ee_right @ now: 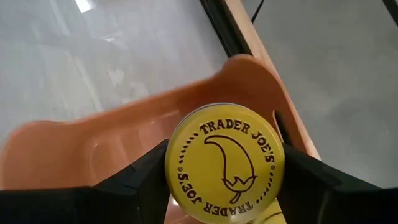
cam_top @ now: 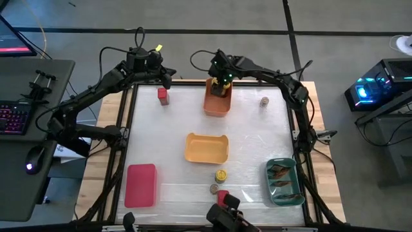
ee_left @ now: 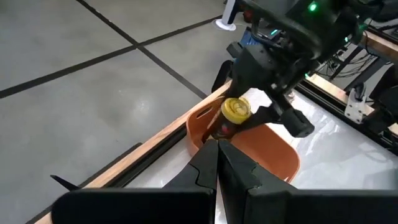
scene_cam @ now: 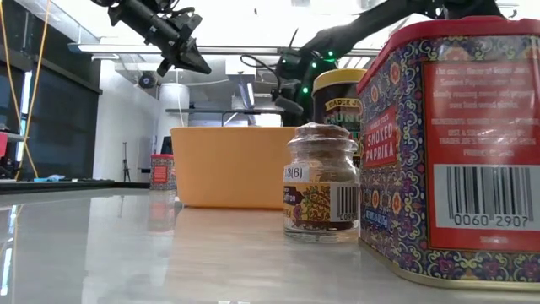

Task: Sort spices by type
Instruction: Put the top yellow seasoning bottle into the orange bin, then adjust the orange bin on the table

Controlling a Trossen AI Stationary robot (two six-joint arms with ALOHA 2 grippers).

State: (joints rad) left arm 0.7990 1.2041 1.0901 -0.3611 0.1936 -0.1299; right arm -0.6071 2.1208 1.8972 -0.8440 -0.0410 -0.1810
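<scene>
Right hand (ee_right: 224,180) has a yellow-lidded jar (ee_right: 224,163) pinched by the sides, hanging right over the orange bin (ee_right: 74,155). Probably rigid, light and a bit slick, so gripping just below the lid seems safest. Left hand (ee_left: 217,163) shut, empty.

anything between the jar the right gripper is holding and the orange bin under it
Yes. The right gripper holds the yellow-lidded jar directly over the orange bin, and another yellow thing shows in the bin below it.
</scene>
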